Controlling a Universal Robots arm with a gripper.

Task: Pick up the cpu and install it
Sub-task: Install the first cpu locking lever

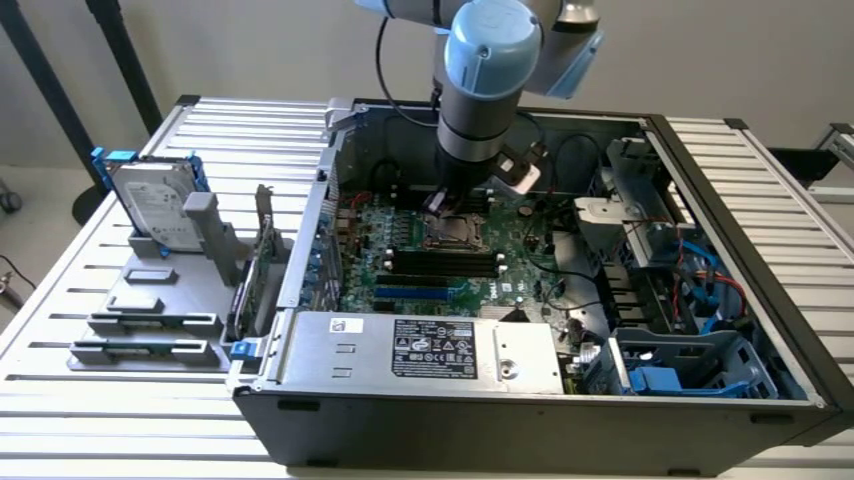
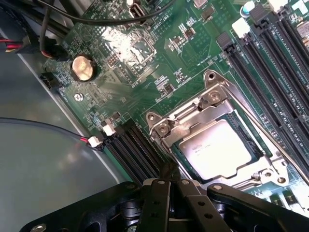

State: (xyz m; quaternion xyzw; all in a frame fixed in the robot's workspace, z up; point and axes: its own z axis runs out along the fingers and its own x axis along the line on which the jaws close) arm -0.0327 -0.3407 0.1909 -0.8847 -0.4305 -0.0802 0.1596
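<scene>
On the exterior view's left, a hard drive in blue brackets stands on a grey rack, on a white slatted table. Near the front of the open case, the grey box carries a black label, unreadable. The cpu sits in the motherboard socket, its print illegible. The gripper hangs just above it; its fingers are closed.

Exterior view is pretty evenly lit, bright and soft, with pale highlights on the slatted table and darker shade inside the computer case. Wrist view is dimmer with a greenish cast. There's a blown-out glare patch on the motherboard, and the cpu top shines softly. The black pincer body is fairly sharp up close.
</scene>
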